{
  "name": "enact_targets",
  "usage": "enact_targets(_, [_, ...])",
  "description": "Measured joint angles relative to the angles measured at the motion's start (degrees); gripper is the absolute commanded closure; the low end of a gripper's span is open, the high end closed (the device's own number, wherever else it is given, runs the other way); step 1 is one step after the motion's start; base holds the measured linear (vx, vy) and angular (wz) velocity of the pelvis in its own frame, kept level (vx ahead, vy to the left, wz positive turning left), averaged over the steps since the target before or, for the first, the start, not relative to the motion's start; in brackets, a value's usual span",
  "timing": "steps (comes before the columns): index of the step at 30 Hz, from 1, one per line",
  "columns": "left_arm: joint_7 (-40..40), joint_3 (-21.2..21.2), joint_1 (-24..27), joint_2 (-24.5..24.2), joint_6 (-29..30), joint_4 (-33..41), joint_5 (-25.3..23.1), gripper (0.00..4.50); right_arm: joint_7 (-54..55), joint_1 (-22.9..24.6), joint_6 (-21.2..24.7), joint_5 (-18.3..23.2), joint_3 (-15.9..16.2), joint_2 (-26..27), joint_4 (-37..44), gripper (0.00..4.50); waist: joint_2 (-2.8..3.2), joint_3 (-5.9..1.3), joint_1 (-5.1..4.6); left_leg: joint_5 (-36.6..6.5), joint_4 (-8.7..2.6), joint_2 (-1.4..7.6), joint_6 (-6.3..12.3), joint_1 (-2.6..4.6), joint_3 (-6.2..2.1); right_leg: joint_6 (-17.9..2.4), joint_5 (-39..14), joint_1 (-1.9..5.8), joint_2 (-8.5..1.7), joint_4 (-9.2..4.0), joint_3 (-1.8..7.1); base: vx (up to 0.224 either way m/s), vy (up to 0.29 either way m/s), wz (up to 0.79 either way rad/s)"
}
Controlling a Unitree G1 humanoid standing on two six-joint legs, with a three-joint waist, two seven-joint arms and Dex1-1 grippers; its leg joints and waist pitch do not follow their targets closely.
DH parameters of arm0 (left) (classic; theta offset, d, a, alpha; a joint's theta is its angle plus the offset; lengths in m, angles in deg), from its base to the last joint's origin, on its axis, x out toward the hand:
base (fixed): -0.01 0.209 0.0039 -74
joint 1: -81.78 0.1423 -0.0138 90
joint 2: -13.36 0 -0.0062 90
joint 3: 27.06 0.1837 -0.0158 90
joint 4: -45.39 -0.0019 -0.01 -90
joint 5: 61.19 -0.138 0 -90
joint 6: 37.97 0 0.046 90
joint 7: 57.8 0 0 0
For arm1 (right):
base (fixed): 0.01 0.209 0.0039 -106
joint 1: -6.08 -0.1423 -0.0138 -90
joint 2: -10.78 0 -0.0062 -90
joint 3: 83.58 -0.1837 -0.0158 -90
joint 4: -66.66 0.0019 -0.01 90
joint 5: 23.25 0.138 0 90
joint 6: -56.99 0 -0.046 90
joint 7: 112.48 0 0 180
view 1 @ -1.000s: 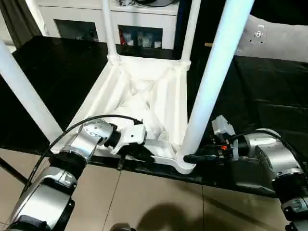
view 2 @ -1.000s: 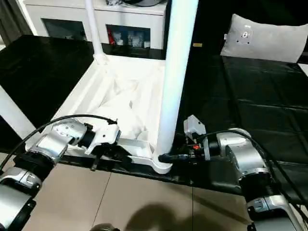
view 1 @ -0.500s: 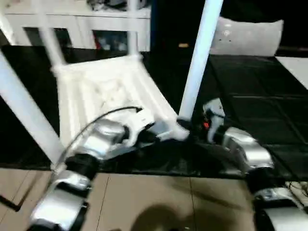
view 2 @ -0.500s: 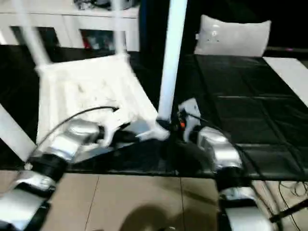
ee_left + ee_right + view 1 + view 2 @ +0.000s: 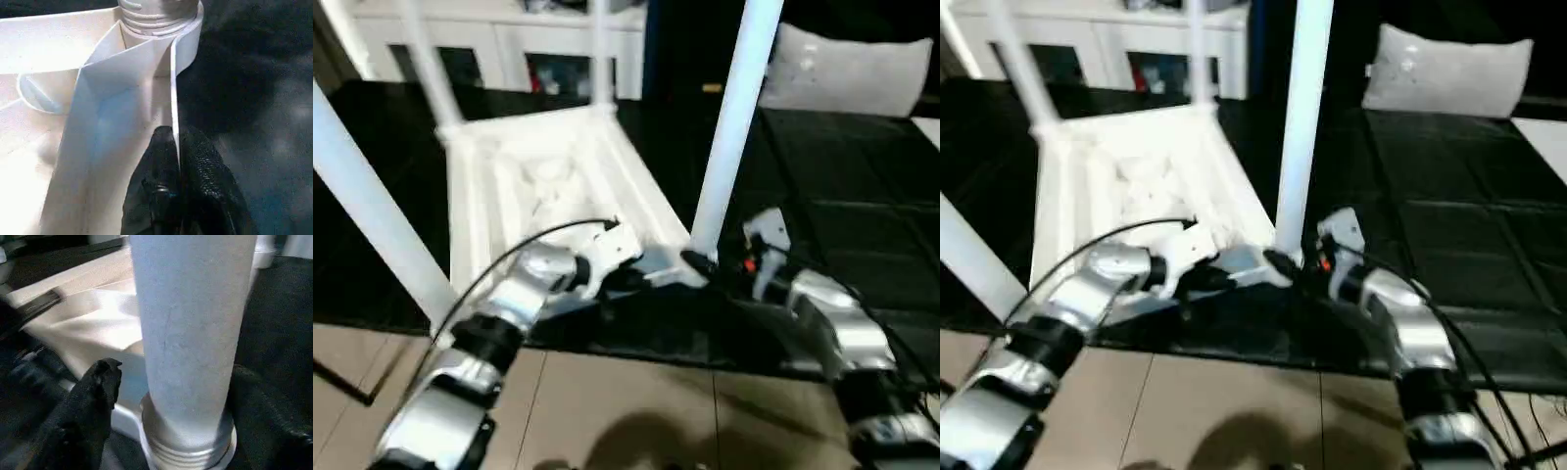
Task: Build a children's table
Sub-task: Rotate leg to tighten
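Children's table (image 5: 538, 176) | upside down on dark surface, legs up | our left gripper (image 5: 177, 147): fingers pinching rim wall, we judge to steady it | our right gripper (image 5: 166, 396): fingers spread around near leg (image 5: 729, 127) at its socket, likely seating it

The left gripper (image 5: 177, 147) pinches the table top's rim (image 5: 173, 88); the right gripper (image 5: 171, 396) stands spread around a leg's base (image 5: 190, 431).

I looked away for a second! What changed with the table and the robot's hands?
The top swung round, its near right corner sliding farther from the black surface's edge. The right fingers let go of the leg. The left fingers still pinch the top's wall.
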Motion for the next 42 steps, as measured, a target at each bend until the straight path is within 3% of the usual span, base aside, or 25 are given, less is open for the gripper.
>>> enact_targets(5, [-4.2,0.5,0.3,-2.5,-4.3,-0.7,0.5,4.50,-5.4,1.0,0.4,0.4,1.6,-3.4,2.6,0.58,0.03,0.04,0.19,0.0,0.14,-0.02,-0.01,0.01,0.00,0.0,0.0,0.00,-0.05,-0.04,0.01,0.000,0.000,0.00])
enact_targets(8, [-9.8,1.4,0.4,-4.7,-9.2,-1.8,1.4,4.50,-14.9,2.4,1.5,1.4,3.1,-8.8,5.5,0.58,0.06,0.05,1.66,0.0,0.10,-0.01,0.03,0.00,0.00,0.1,0.0,0.00,-0.04,-0.03,0.00,0.000,0.000,0.00])
enact_targets(13, [-15.6,1.9,0.4,-5.9,-11.5,-2.2,2.4,4.50,-20.2,1.4,0.1,1.3,4.9,-9.4,2.8,0.58,0.06,0.06,2.23,0.0,0.19,0.00,0.03,0.04,0.01,0.1,0.0,0.00,-0.08,-0.02,-0.02,0.000,0.000,0.00])
enact_targets(22, [-22.4,3.1,0.3,-7.5,-15.2,-2.7,3.4,4.50,-28.8,-1.3,2.7,3.7,6.8,-10.1,1.4,1.38,0.04,0.06,3.36,0.0,0.19,0.02,0.03,0.04,0.01,0.1,0.0,-0.01,-0.08,0.00,-0.02,0.000,0.000,0.00])
enact_targets(29, [-23.7,3.1,0.1,-7.5,-15.3,-3.2,3.8,4.50,-32.0,-1.4,4.1,4.9,7.2,-10.2,0.8,2.14,0.04,0.06,3.36,0.0,0.24,0.02,0.03,0.03,0.01,0.1,0.0,0.00,-0.08,0.03,-0.02,0.000,0.000,0.00])
enact_targets(34, [-24.2,3.0,-0.1,-7.4,-15.1,-3.5,4.6,4.50,-32.4,-1.6,4.3,5.2,7.1,-10.4,0.9,2.41,0.04,0.06,3.38,0.0,0.24,0.02,0.02,0.03,0.01,0.1,0.0,0.00,-0.08,0.02,-0.02,0.000,0.000,0.00])
enact_targets(39, [-23.5,1.8,-0.1,-6.9,-8.4,-2.5,5.4,4.50,-28.7,-0.2,6.7,5.6,5.5,-8.3,3.3,2.46,0.04,0.05,3.17,0.0,0.24,0.02,0.00,0.05,0.03,0.0,0.0,0.05,-0.08,0.07,-0.02,0.000,0.000,0.00])
enact_targets(42, [-19.4,0.8,-0.1,-6.7,-4.5,-2.1,4.8,4.50,-21.7,-0.6,8.8,5.0,4.4,-5.8,3.2,2.46,0.05,0.05,2.21,0.0,0.24,0.02,-0.23,0.12,0.04,0.0,0.0,0.18,-0.08,0.06,-0.02,0.000,0.000,0.00])
